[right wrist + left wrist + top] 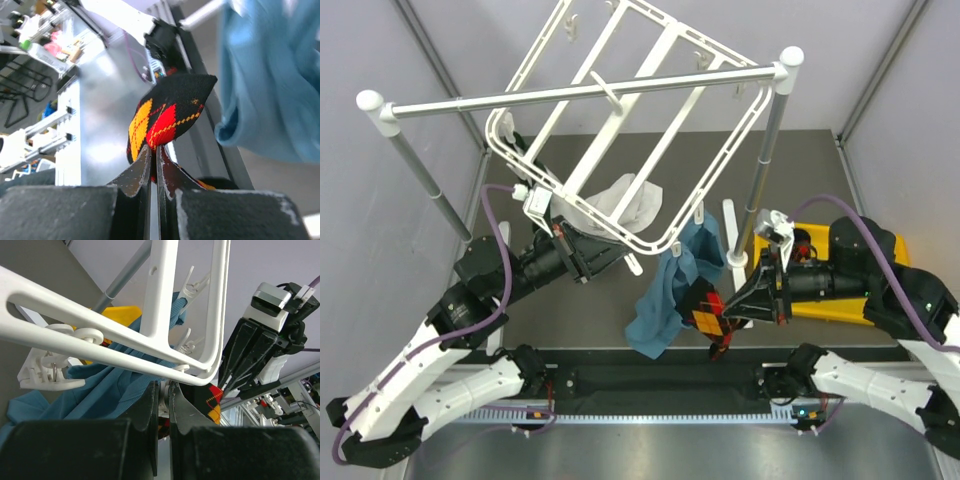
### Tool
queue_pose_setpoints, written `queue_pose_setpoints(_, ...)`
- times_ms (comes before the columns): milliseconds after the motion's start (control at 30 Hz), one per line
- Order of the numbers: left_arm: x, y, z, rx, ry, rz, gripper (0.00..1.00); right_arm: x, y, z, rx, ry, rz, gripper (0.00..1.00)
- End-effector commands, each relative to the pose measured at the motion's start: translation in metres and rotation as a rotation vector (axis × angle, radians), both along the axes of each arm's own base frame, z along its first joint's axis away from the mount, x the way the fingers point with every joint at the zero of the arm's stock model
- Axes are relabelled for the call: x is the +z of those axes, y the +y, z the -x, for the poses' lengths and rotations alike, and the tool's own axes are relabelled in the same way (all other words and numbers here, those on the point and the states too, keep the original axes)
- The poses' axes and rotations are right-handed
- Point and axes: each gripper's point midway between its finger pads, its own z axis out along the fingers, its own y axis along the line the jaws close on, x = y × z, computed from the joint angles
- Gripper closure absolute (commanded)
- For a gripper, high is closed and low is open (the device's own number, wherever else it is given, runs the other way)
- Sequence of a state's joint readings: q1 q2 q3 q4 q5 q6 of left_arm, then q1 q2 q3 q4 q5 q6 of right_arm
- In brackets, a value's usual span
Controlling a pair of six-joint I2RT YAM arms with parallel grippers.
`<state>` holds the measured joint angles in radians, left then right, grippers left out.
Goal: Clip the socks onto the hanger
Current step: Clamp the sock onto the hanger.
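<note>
The white hanger (656, 60) hangs tilted from the rail; its frame (115, 337) crosses the left wrist view. My left gripper (625, 262) is at the hanger's near lower edge, and its jaws (165, 395) are shut on a small white clip under the frame. My right gripper (728, 315) is shut on a black argyle sock (705, 315) and holds it up just right of that corner. In the right wrist view the sock (170, 112) bulges above the closed jaws (154, 155). The left wrist view shows the sock (214, 402) and the right gripper (250, 360). A second sock lies in the yellow tray.
A teal cloth (665, 290) hangs from the hanger's near corner, between the two grippers. A white cloth (625, 205) hangs under the frame. The silver rail (590, 92) spans two posts. A yellow tray (840, 300) lies under the right arm.
</note>
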<state>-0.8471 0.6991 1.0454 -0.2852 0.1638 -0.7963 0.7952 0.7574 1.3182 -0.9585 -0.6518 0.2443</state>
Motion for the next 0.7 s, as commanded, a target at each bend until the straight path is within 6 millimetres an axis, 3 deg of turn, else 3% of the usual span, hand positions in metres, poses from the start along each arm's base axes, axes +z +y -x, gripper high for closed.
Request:
queue_pose_setpoints(0, -0.006, -0.001, -0.006, 0.027, 0.033, -0.015, 1.0, 0.049, 0.027, -0.001, 0.005, -0.088, -0.181, 1.0)
queue_pose_setpoints(33, -0.005, 0.0, -0.006, 0.032, 0.031, -0.012, 1.0, 0.048, 0.035, -0.005, -0.023, -0.092, -0.182, 1.0)
queue_pose_setpoints(67, -0.006, 0.001, -0.008, 0.038, 0.034, -0.013, 1.0, 0.044, 0.052, 0.015, 0.062, -0.083, -0.162, 1.0)
queue_pose_setpoints(100, -0.005, 0.001, -0.008, 0.039, 0.033, -0.012, 1.0, 0.051, 0.059, 0.005, -0.024, -0.128, -0.159, 1.0)
queue_pose_setpoints(133, -0.002, 0.001, -0.006, 0.036, 0.032, -0.008, 1.0, 0.052, 0.067, 0.012, -0.017, -0.151, -0.151, 1.0)
queue_pose_setpoints(167, -0.002, 0.002, -0.005, 0.031, 0.033, -0.01, 1.0, 0.048, 0.08, 0.036, 0.058, -0.173, -0.13, 1.0)
queue_pose_setpoints(233, 0.002, 0.003, -0.003, 0.025, 0.029, -0.004, 1.0, 0.054, 0.093, 0.036, 0.015, -0.204, -0.12, 1.0)
queue_pose_setpoints(400, 0.008, 0.01, 0.003, 0.025, 0.016, 0.016, 1.0, 0.042, 0.103, 0.019, -0.077, -0.219, -0.082, 1.0)
queue_pose_setpoints(667, 0.009, 0.011, 0.009, 0.008, 0.018, 0.04, 1.0, 0.043, 0.104, -0.009, -0.244, -0.247, -0.103, 1.0)
